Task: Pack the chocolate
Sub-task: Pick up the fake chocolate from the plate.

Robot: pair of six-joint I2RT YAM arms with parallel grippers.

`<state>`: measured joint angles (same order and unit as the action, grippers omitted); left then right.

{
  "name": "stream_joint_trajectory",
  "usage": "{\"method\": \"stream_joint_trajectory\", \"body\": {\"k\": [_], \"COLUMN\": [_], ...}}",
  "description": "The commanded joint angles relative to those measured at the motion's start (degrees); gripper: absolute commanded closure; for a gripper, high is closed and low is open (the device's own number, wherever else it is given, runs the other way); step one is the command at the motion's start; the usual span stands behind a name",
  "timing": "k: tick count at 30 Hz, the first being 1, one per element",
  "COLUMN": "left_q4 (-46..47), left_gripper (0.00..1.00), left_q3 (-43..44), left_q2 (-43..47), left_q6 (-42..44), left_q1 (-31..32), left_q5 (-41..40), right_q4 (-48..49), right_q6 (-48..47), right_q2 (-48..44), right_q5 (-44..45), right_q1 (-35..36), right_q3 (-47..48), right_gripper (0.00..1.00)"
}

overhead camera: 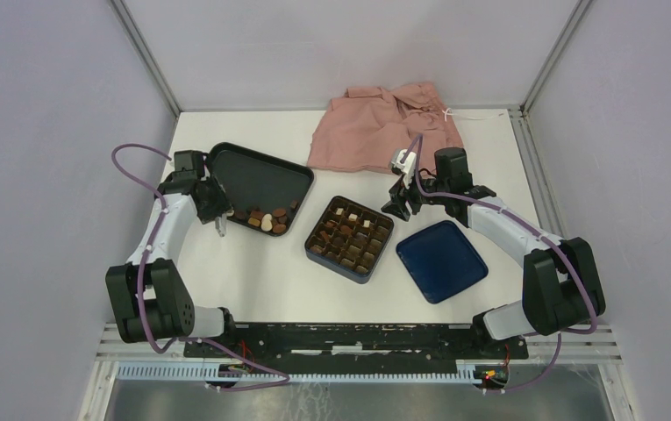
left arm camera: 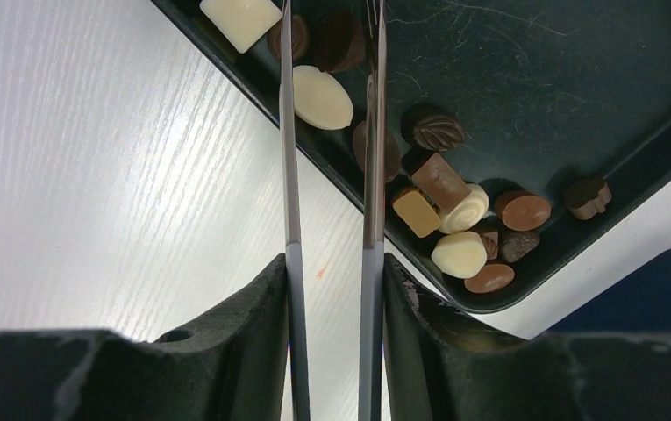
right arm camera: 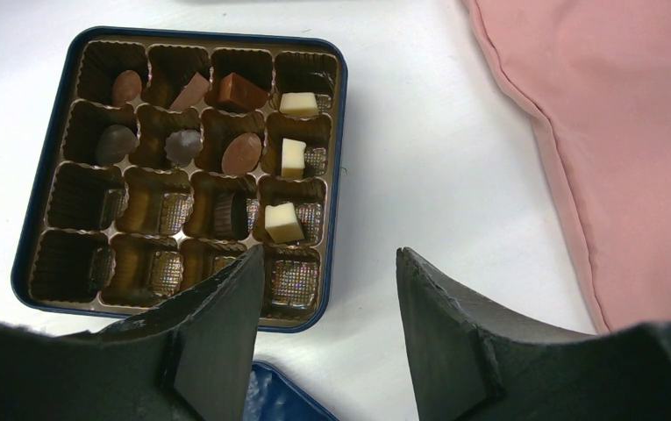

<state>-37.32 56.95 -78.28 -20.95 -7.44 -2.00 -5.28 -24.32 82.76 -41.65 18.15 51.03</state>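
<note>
My claw gapes empty above the white worktop; ahead-left sits a dark blue square box holding several chocolates, pink cloth to its right.
</note>
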Motion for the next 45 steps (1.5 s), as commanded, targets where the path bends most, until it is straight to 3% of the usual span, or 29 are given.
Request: {"method": "stream_joint_trajectory", "body": {"k": [1,34,36,45], "left_q4": [0.5,1.7,1.3,0.7], "left_gripper": [0.54,0.54,0.57,0.93], "left_q3": [2.5,10.3,10.8,9.3], "left_q2": [-0.2,-12.1,-12.3,-8.3], "left_q6": [0.1,0.2,0.3,0.6], "left_q1": [-0.5,-0.8,-1.0,-0.9], "left_q5": [0.0,0.4,0.5,4.5], "right_q4": [0.7,0.5,0.5,0.4], "right_q6": [-0.7,-1.1,-1.1,-1.2], "right_q2": [-1.3,-1.0,-0.9,-1.0], "right_q5": [-2.0,-2.1,-2.1,-2.0], "right_q1": [0.0,0.0,0.0,0.0], "right_q3": [1.8,2.0,2.0,2.0], "right_gripper": [0.37,0.37,0.37,0.37]}}
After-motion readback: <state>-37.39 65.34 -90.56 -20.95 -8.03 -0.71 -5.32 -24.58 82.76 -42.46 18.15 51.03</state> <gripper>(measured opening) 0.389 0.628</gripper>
